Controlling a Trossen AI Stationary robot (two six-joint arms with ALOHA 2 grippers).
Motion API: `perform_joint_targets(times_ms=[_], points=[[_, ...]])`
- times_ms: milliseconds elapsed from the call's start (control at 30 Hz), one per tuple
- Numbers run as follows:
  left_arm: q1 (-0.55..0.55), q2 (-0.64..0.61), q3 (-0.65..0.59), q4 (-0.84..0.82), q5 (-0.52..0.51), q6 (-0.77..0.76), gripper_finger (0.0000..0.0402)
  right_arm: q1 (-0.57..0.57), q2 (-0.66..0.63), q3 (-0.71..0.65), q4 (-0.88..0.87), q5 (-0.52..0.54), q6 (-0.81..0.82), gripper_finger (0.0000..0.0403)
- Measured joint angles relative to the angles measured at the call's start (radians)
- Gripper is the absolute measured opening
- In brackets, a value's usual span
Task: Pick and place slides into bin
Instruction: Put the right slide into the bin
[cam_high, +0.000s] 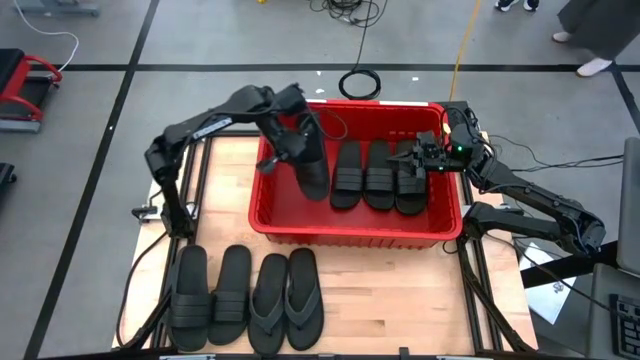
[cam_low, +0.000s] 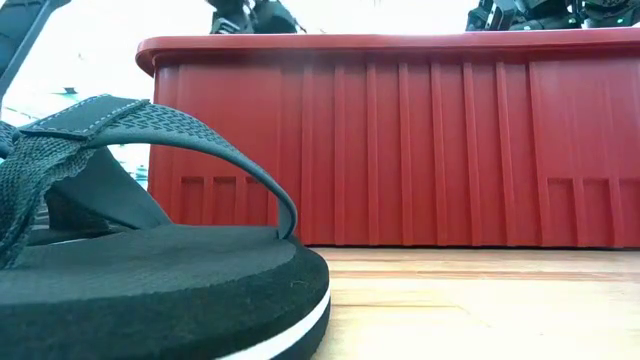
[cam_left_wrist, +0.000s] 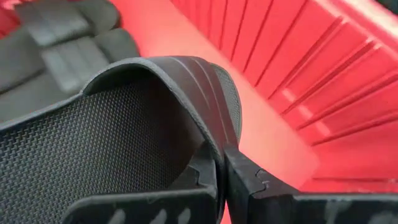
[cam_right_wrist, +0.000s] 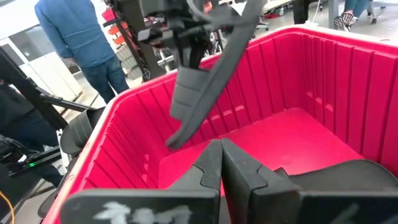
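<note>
- On the near left of the pale wooden table (cam_high: 390, 320), four black rubber sandals lie side by side: two with a wide ribbed strap (cam_high: 210, 284) on the left, two thong-style flip-flops (cam_high: 287, 300) just right of them.
- The left gripper (cam_high: 283, 150) hangs over the left part of the large rectangular red plastic bin (cam_high: 350, 237), its fingers (cam_left_wrist: 239, 180) pressed together on the edge of a black ribbed-strap slide (cam_high: 308, 160).
- That held slide is tilted, its lower end down inside the bin and its upper end rising past the gripper; the right wrist view shows it leaning above the bin's bare red floor.
- In the right half of the bin, three more black slides (cam_high: 378, 175) lie flat, side by side and touching.
- The right gripper (cam_high: 413, 158) is over the rightmost of these three, near the bin's right wall, its fingers (cam_right_wrist: 208, 165) closed together with nothing between them.
</note>
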Motion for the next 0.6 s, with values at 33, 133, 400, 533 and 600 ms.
perform_joint_targets(times_ms=[33,133,400,533,600], points=[[0.004,0.014,0.000,-0.006,0.029,-0.005,0.0000,0.000,0.000,0.000,0.000,0.000,0.000,0.0000],[0.013,0.051,0.000,-0.009,0.068,-0.022,0.0000,0.000,0.000,0.000,0.000,-0.001,0.000,0.0000],[0.009,0.115,0.000,-0.016,0.084,0.011,0.0000,0.000,0.000,0.000,0.000,-0.005,0.000,0.0000],[0.002,0.146,0.000,-0.030,0.080,0.036,0.0000,0.000,0.000,0.000,-0.002,-0.005,0.001,0.0000],[0.000,0.162,0.000,-0.032,0.048,0.045,0.0000,0.000,0.000,0.000,-0.004,-0.005,0.001,0.0000]])
